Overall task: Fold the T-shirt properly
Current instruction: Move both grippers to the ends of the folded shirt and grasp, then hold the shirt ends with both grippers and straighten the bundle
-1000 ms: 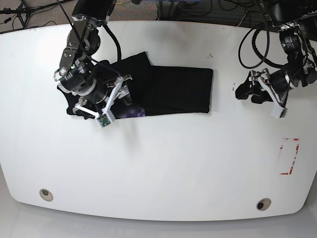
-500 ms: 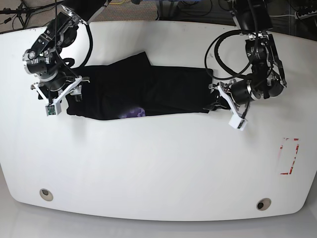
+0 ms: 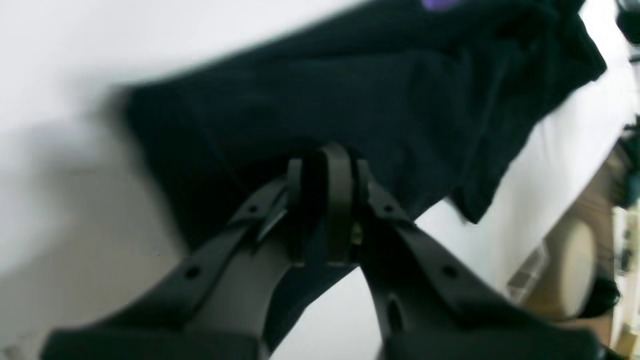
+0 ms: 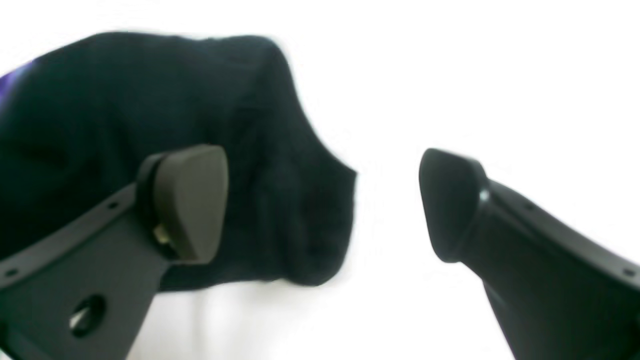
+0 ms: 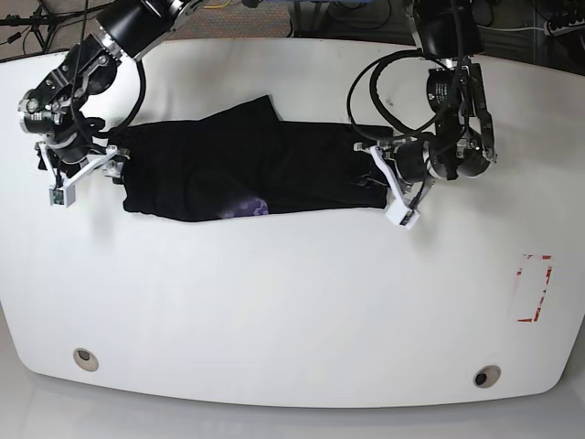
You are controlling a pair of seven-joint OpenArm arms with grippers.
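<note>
Black T-shirt (image 5: 274,169) lying across the upper middle of the white desk (image 5: 292,302), folded into a long band running left to right. Small patch of purple print (image 5: 245,208) showing at its lower edge, left of centre. One flap (image 5: 251,112) sticking up and out past the top edge.

Left claw (image 3: 322,200) at the shirt's right end in the base view, on that view's right side. From the left wrist camera: pads (image 3: 340,200) pressed together with dark cloth bunched right at and behind them, so apparently pinching the shirt's edge; blurred, hard to confirm how much fabric sits between. Purple scrap (image 3: 440,4) visible at the far top of that view.

Right claw (image 4: 325,205) at the shirt's left end in the base view, on that view's left side. From the right wrist camera: fingers spread wide, one pad (image 4: 190,200) over the black cloth, the other (image 4: 450,200) over bare white desk, with the rounded end of the shirt (image 4: 310,225) lying between them. Contact with the fabric not discernible.

Red-outlined marking (image 5: 534,288) near the desk's right edge, well apart from the shirt.
</note>
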